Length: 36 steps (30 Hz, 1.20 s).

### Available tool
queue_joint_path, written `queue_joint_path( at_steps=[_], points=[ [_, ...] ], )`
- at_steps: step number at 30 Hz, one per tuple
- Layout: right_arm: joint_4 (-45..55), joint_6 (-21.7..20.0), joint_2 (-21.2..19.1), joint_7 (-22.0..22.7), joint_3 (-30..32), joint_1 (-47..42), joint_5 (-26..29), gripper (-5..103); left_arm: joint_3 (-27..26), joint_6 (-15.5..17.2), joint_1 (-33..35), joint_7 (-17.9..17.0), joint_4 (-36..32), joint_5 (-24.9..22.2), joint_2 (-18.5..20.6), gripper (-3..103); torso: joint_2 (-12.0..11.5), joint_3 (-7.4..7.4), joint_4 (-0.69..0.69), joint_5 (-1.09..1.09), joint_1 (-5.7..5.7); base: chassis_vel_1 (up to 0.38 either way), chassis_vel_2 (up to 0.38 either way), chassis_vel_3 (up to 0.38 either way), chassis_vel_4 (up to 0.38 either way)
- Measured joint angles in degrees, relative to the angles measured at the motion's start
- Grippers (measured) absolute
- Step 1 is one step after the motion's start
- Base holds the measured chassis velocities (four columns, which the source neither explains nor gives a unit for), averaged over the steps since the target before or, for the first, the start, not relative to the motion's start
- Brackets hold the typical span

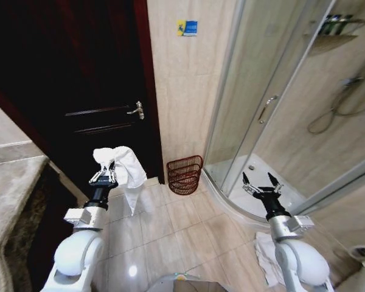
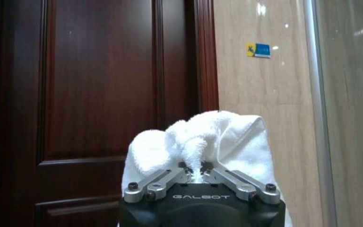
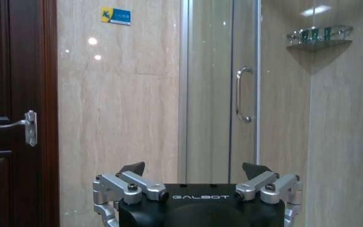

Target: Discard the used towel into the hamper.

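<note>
A white towel (image 1: 126, 168) hangs from my left gripper (image 1: 104, 176), which is shut on it and held up in front of the dark door. In the left wrist view the towel (image 2: 222, 142) bunches up over the shut gripper (image 2: 195, 171). The hamper (image 1: 185, 174), a reddish-brown openwork basket, stands on the floor against the tiled wall, to the right of and beyond the towel. My right gripper (image 1: 261, 183) is raised near the shower's curved sill, open with nothing in it. The right wrist view shows that same gripper (image 3: 194, 169) with its fingers spread.
The dark wooden door (image 1: 79, 79) with a metal handle (image 1: 137, 110) is on the left. A glass shower enclosure (image 1: 280, 103) fills the right. A stone counter edge (image 1: 18, 182) is at near left. Another white cloth (image 1: 266, 258) lies on the floor by my right arm.
</note>
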Motion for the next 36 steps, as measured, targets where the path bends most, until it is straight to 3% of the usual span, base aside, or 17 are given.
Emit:
queue_joint_path(
  at_steps=[21,36],
  points=[
    [-0.3,0.9,0.5,2.3,0.7,-1.5,-0.2,100,0.7,-0.3,-0.2,0.6,0.7,0.2,-1.0,5,0.0,0.01,0.00,0.00,0.02,0.000,0.000,0.000,0.000],
    [0.2,-0.7,0.7,2.7,0.6,-1.3,-1.4,100,0.3,-1.0,0.1,1.3,1.4,0.1,-0.7,5,0.0,0.00,0.00,0.00,0.01,0.000,0.000,0.000,0.000]
  ],
)
